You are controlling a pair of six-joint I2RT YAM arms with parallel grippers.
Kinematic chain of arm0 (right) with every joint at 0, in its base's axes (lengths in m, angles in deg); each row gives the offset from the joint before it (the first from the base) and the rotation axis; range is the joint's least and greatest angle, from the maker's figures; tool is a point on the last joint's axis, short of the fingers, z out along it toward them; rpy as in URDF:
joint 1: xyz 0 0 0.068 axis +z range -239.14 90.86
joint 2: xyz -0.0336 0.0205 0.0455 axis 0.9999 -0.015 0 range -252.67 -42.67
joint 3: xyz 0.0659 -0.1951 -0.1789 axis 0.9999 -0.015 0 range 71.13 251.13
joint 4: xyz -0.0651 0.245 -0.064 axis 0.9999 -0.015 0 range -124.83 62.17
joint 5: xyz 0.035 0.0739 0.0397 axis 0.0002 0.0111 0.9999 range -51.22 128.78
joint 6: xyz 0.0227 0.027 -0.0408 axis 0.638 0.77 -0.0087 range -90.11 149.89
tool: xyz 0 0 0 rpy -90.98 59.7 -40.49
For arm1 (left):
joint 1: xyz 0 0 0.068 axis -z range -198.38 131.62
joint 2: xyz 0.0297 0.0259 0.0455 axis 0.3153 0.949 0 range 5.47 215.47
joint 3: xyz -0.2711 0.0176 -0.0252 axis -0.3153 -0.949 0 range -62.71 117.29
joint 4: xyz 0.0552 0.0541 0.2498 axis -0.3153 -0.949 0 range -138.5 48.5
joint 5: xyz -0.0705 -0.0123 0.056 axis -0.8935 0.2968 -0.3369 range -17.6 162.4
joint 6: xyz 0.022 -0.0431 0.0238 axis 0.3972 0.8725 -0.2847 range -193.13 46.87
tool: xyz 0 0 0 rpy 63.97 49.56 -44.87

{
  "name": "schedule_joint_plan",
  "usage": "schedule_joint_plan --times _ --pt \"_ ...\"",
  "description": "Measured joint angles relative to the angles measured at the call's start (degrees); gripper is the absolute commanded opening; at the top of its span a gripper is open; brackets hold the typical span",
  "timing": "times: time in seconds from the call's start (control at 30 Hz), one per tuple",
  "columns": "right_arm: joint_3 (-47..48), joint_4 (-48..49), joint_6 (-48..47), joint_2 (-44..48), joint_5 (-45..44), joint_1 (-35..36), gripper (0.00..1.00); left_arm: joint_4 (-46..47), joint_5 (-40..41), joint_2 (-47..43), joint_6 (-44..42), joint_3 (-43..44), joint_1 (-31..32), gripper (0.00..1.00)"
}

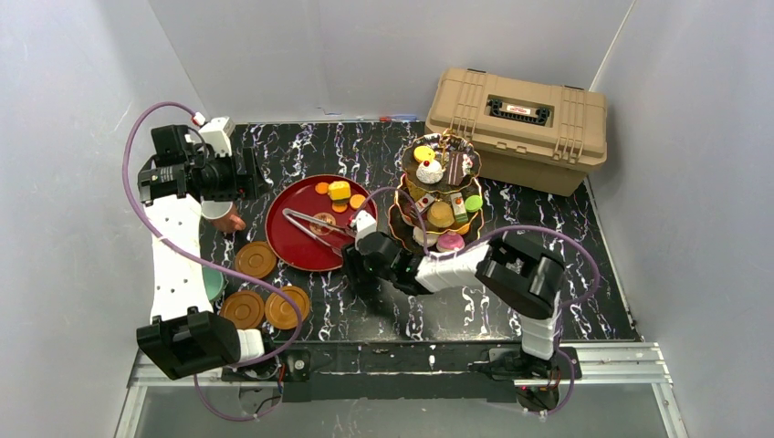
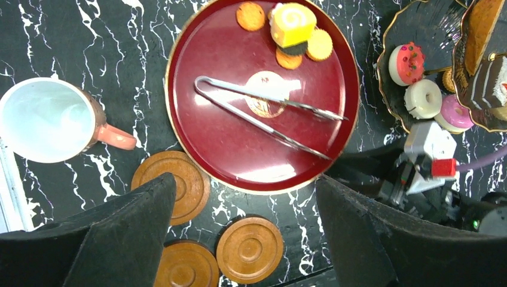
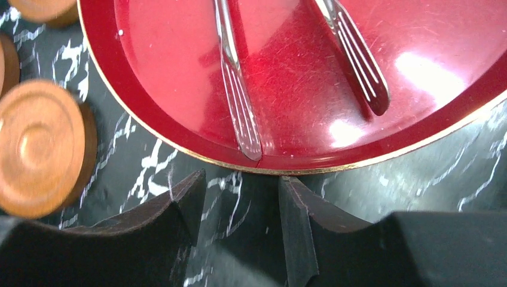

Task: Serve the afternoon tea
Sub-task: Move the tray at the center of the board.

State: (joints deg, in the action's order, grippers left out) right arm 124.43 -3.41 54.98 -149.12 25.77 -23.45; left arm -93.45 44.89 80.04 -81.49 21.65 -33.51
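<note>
Got the right gripper (image 3: pixel 242 179) moving just off the red tray's (image 3: pixel 167 89) lower rim, jaws apart and empty, metal tongs (image 3: pixel 239 113) lying on the tray right in front. Same with the left gripper (image 2: pixel 242 185) hanging high left of the tray, spread wide on nothing, pinkish cup (image 2: pixel 48 119) at left, 3 brown saucers (image 2: pixel 173 185) below. Spotted a few pastries (image 2: pixel 293 27) at the tray's top edge, the rest on the 3-tier stand (image 1: pixel 443 187) to its right, tan case (image 1: pixel 520 123) behind.

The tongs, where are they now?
In the top view, the tongs lie on the red tray, left of the cake stand, tips near the right gripper.
</note>
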Motion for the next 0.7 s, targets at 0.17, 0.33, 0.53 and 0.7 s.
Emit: schedule_joint_plan --times 0.17,0.33,0.53,0.7 --pt "7.5 0.7 0.2 -5.9 0.3 -2.6 0.59 -0.6 0.1 -0.4 -0.7 0.0 0.0 0.86" --pt "16.8 0.0 -0.9 -12.1 1.3 -4.2 0.64 -1.0 0.1 -0.5 -1.0 0.0 0.0 0.86" --pt "22.2 -3.3 -4.2 -11.8 1.4 -4.3 0.77 -1.6 0.1 -0.5 -1.1 0.0 0.0 0.87" --pt "22.4 -13.6 -7.5 -2.6 1.2 -4.1 0.9 -2.2 -0.1 -0.7 -1.1 0.0 0.0 0.87"
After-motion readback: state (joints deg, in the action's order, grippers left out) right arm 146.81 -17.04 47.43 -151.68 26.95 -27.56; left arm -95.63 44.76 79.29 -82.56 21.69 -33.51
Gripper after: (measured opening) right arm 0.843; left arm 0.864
